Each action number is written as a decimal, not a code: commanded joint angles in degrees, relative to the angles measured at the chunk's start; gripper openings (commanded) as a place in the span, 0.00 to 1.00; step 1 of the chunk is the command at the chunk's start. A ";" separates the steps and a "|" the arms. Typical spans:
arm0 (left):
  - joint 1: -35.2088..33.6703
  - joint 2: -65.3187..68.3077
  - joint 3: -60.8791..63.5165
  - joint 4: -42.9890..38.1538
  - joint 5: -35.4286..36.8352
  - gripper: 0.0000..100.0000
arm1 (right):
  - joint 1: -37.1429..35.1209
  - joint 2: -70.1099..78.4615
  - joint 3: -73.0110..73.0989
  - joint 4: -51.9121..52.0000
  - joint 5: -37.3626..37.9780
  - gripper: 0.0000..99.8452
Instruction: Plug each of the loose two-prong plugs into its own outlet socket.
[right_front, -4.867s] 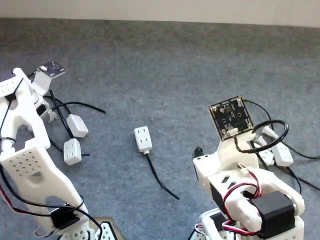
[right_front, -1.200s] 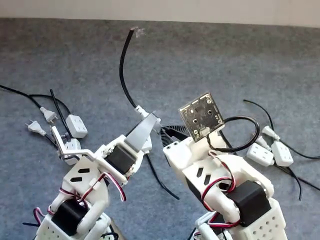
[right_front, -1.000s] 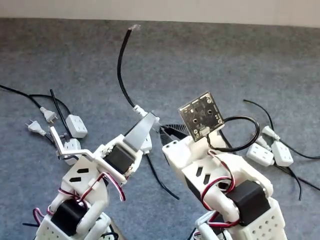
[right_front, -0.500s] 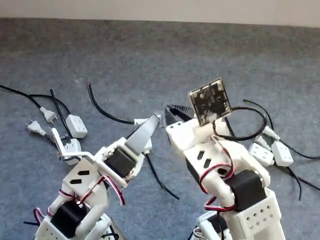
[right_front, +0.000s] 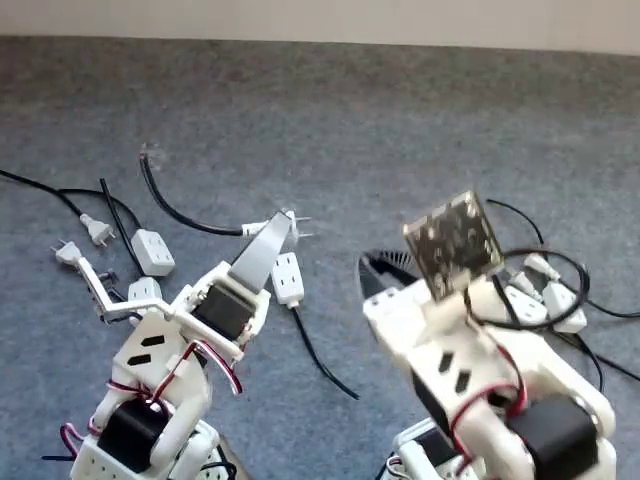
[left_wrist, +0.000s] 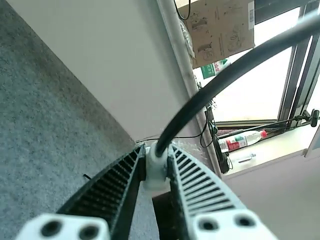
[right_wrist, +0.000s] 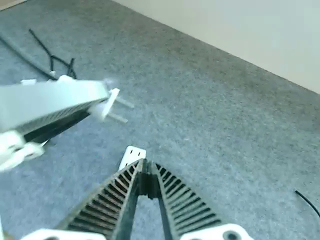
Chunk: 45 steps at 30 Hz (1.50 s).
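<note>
- Open grey carpet (right_front: 400, 130) runs from both arms to the far wall.
- Left gripper (left_wrist: 156, 150) is clamped on a two-prong plug (left_wrist: 156, 169), near the outlet socket (right_front: 287, 278).
- The prongs point sideways toward the right arm, and the cord trails the opposite way.
- Right gripper (right_wrist: 147, 177) is closed and holds nothing.

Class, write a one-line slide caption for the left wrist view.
Left gripper shut on a white plug, its black cord arching away.

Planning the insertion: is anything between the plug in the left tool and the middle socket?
Nothing visible. The plug in the left tool hangs near the socket, bare carpet between.
</note>
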 joint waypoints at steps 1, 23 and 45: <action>-0.92 -0.31 -0.57 -1.32 0.53 0.06 | -4.70 1.45 -0.92 1.01 0.79 0.01; -0.92 -0.31 -0.48 -1.14 0.53 0.06 | -6.90 20.97 1.89 -16.66 -4.75 0.01; 3.12 -0.31 0.40 -1.05 0.26 0.06 | -5.67 21.58 1.80 -23.25 0.35 0.01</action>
